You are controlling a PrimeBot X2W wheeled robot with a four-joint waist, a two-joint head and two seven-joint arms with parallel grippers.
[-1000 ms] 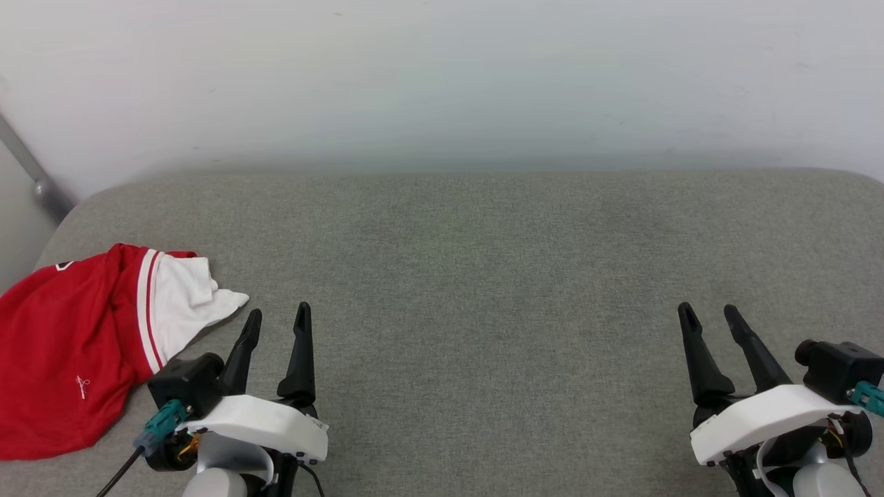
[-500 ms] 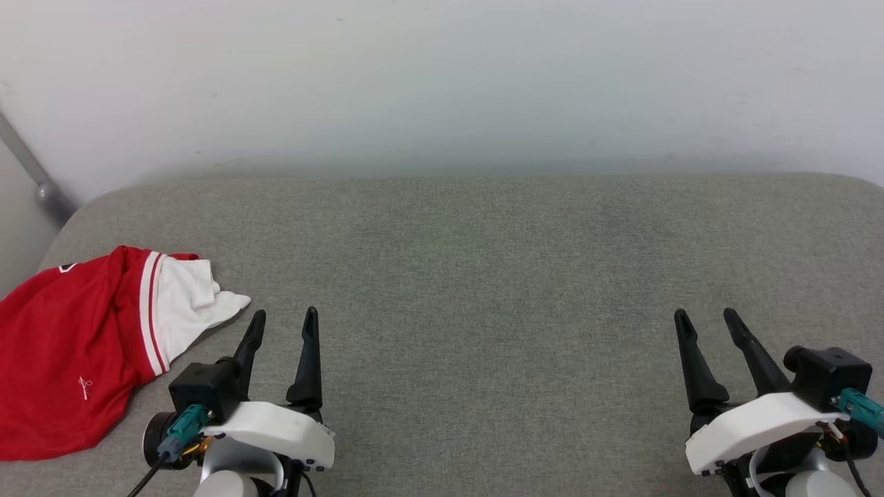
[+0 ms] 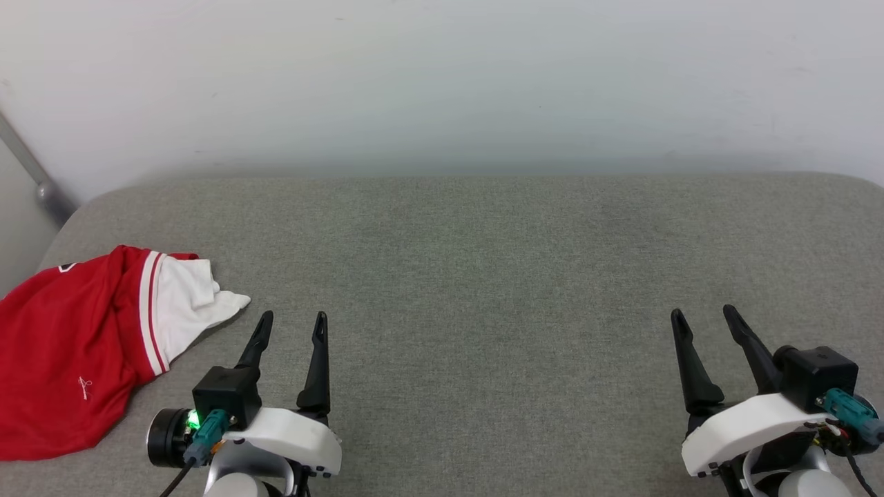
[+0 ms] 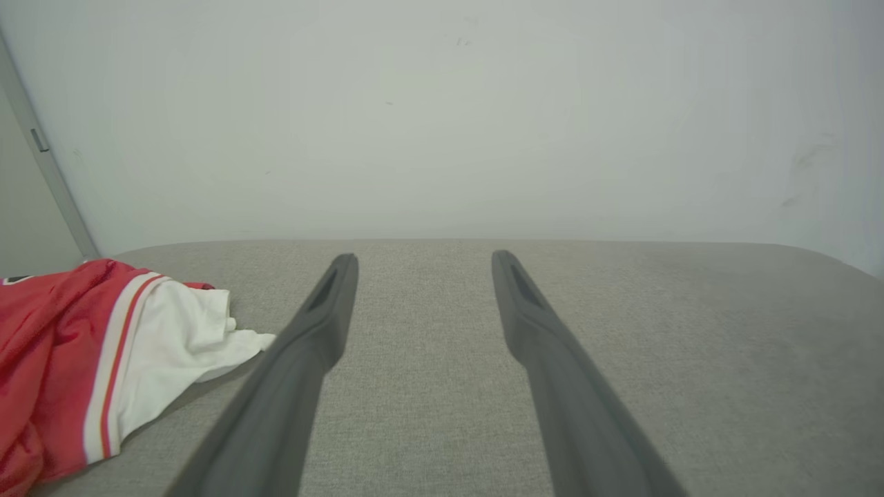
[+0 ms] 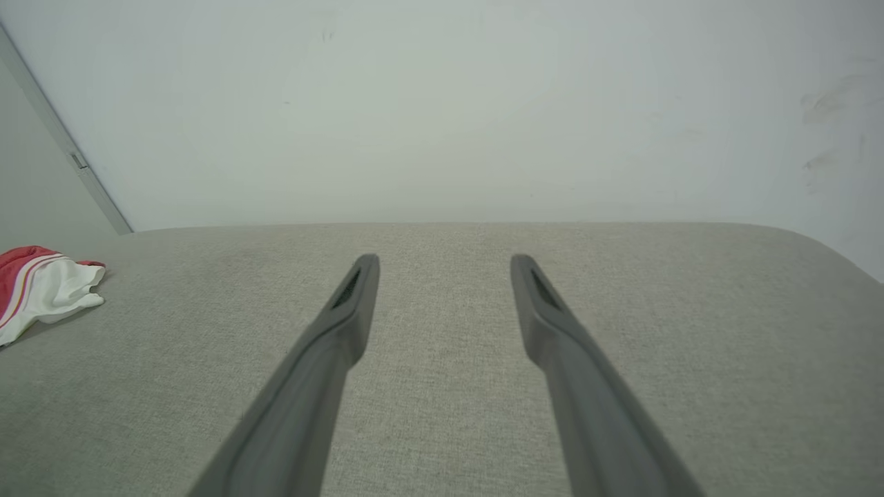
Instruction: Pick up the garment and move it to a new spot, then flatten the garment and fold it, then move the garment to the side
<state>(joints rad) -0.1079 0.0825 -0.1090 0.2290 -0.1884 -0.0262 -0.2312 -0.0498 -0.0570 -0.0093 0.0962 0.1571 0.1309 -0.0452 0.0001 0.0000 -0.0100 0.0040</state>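
The garment (image 3: 76, 345) lies crumpled at the left edge of the grey padded surface (image 3: 483, 276), red with a white sleeve and red-white striped trim. The left wrist view has the garment (image 4: 103, 345) at its left, and the right wrist view catches the garment (image 5: 41, 290) far left. My left gripper (image 3: 293, 319) stands open just right of the white sleeve, apart from it, with nothing between its fingers. Down at the lower right, my right gripper (image 3: 704, 314) is open and empty too, far from the cloth.
A pale wall (image 3: 442, 83) rises right behind the surface. A grey metal bar (image 3: 31, 172) slants down at the far left by the surface's rounded corner. Bare grey fabric stretches between the two grippers and to the right.
My left gripper has drifted right and slightly back toward me, away from the white sleeve. The right gripper has shifted a little left. The garment has not moved.
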